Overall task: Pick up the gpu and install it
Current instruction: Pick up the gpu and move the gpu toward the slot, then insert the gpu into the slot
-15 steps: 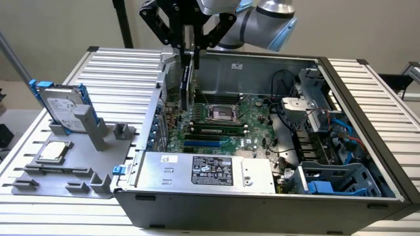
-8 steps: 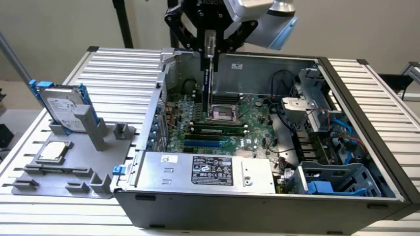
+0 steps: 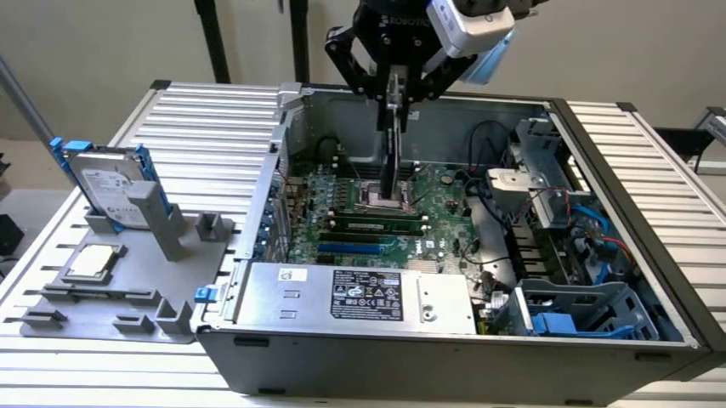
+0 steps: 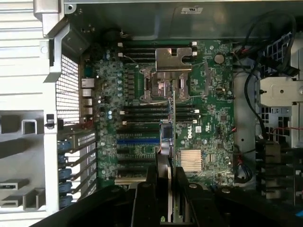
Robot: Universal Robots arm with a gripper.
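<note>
Beneath the claw (image 3: 395, 95) (image 4: 169, 174), a slatted metal table (image 3: 204, 119) carries an open computer case (image 3: 454, 374), its interior facing up toward the claw. Green motherboard (image 3: 437, 212) (image 4: 213, 94) covers the case floor, directly under the claw. Silver power supply (image 3: 295, 297) sits against the case wall, below the claw and nearer the exterior camera. Grey fixture tray (image 3: 114, 297) lies outside the case, well off to the exterior view's left of the claw. A hard drive (image 3: 108, 183) with blue rails stands upright in it. The gpu (image 3: 392, 161) (image 4: 173, 113) is clamped between the claw's fingers (image 4: 158, 189) and hangs edge-on, straight down from them. Its lower end is over the CPU socket (image 3: 380, 202) (image 4: 170, 78); cannot tell whether it touches the board. Finned heatsink (image 4: 189, 161) on the board, just beside the claw's line. Small square silver chip (image 3: 93, 262) lies flat on the tray, well apart from the claw.
</note>
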